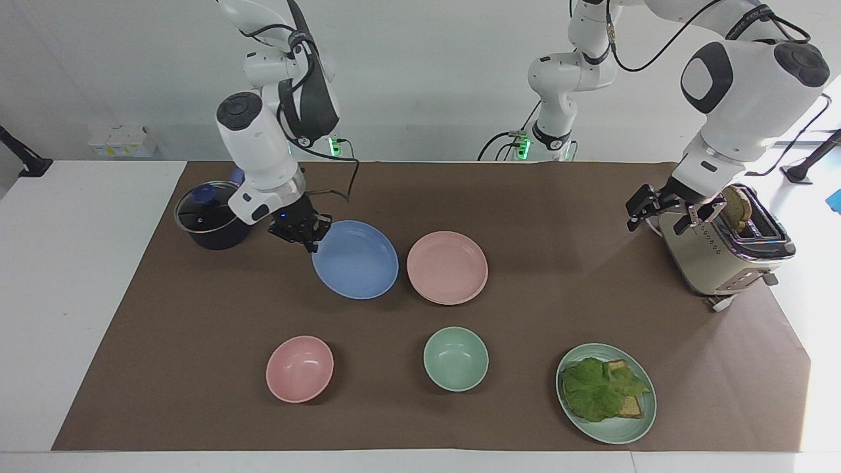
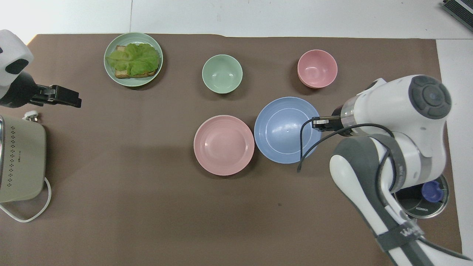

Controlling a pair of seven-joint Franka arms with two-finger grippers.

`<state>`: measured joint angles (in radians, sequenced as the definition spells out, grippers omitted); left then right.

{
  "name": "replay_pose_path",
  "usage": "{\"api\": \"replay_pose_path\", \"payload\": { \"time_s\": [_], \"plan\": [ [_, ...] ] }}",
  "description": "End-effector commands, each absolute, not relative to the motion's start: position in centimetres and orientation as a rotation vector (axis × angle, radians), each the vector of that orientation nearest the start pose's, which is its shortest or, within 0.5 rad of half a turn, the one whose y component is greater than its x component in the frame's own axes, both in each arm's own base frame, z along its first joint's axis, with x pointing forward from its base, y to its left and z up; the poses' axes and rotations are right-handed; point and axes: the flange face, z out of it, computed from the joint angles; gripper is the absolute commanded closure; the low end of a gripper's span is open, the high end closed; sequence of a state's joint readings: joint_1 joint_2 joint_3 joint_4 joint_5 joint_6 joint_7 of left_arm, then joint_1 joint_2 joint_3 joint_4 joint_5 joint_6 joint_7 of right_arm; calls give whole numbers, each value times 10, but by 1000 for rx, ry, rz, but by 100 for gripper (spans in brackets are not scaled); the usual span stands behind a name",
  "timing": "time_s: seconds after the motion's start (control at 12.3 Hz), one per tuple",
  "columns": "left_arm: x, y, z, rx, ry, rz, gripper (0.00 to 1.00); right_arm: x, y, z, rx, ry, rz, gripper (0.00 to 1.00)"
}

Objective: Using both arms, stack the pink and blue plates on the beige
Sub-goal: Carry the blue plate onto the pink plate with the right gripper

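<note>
Right hand [image 1: 307, 236] grips the blue plate [image 1: 355, 259] (lifted beside the pink plate [image 1: 447, 267]); left hand [image 1: 659, 213] released.

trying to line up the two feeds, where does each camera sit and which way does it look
Facing view: high across the table, looking at the robots; both white arms show, the right gripper pinching the round matte blue plate, the left gripper open by the cream toaster.
Overhead view: above the robots' end, looking steeply down and forward; the right arm fills one corner, the left gripper shows at the edge.
Shared: blue plate beside the round pale pink plate, half a turn apart.
</note>
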<state>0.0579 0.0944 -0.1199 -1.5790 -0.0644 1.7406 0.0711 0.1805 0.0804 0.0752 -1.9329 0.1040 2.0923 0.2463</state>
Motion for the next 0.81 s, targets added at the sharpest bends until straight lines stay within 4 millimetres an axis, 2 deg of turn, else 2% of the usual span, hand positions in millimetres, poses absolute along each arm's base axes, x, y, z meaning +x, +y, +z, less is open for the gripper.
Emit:
{"api": "replay_pose_path", "payload": {
  "time_s": [0.0, 0.16, 0.33, 0.73],
  "plan": [
    [582, -32, 606, -3181, 210, -129, 0, 556, 200, 458, -2969, 101, -98, 94],
    [582, -19, 606, -3182, 171, -132, 0, 552, 217, 455, -2924, 118, -73, 94],
    [583, -12, 606, -3182, 151, -133, 0, 548, 243, 436, -2919, 73, -60, 94],
    [583, -13, 606, -3182, 156, -133, 0, 553, 260, 400, -2898, 72, -55, 94]
  ]
}}
